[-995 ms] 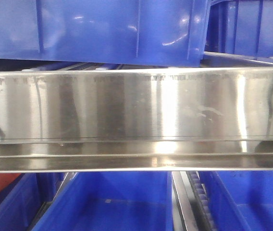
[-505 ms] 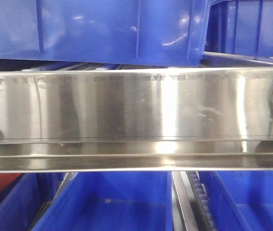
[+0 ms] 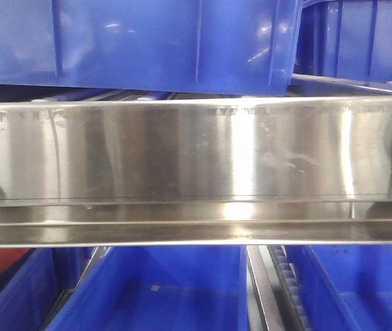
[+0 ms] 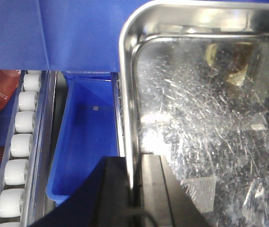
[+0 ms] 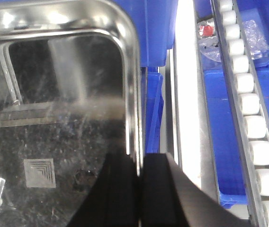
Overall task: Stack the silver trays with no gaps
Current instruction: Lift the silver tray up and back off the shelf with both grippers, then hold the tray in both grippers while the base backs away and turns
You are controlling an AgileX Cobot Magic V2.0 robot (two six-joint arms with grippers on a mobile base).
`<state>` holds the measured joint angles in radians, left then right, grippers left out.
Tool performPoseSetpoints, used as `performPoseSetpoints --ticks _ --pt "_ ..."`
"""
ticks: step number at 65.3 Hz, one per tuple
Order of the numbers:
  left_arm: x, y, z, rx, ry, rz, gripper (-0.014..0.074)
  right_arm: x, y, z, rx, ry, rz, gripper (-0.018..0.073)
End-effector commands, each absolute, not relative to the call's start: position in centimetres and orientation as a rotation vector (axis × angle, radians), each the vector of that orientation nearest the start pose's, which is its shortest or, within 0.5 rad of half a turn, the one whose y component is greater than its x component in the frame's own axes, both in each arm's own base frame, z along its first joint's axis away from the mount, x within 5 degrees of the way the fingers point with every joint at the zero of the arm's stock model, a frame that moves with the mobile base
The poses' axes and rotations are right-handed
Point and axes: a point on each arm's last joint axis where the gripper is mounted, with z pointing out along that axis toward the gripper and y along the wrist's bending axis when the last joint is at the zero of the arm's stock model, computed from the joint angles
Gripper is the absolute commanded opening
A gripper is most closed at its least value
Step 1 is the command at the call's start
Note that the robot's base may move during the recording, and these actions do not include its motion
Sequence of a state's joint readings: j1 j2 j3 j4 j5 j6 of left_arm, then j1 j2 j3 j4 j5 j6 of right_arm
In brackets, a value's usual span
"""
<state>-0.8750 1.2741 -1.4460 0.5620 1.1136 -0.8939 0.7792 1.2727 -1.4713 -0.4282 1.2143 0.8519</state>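
Tray: A shallow rectangular silver tray (image 4: 196,118) of scratched, shiny stainless steel with rounded corners is held over open blue plastic bins (image 4: 85,137), with white roller tracks (image 4: 18,142) to either side.
Left pincer: The black left pincer (image 4: 133,165) is clamped on the tray's left rim, one finger inside and one outside.
Right pincer: The black right pincer (image 5: 140,163) grips the right rim the same way.
Front view: Only a brushed-steel shelf rail (image 3: 196,152) and blue bins show; no second tray is visible.
Handling: The tray is probably light and stiff but slick. The thin out-turned rim is the only purchase, so opposed side grips should keep it level for gapless nesting.
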Motion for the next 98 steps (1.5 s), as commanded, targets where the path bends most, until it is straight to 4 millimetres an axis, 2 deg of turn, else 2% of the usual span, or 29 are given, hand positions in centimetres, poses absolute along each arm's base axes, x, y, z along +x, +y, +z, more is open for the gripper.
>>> performPoseSetpoints --ticks 1,98 --pt "18.86 -16.6 44.04 0.073 2.204 -0.298 -0.0016 19.71 14.6 43.8 0.045 2.315 0.266 -0.0078" --pt "18.9 -16.56 44.08 0.074 2.198 -0.29 -0.0016 19.71 14.6 43.8 0.045 2.315 0.266 -0.0078"
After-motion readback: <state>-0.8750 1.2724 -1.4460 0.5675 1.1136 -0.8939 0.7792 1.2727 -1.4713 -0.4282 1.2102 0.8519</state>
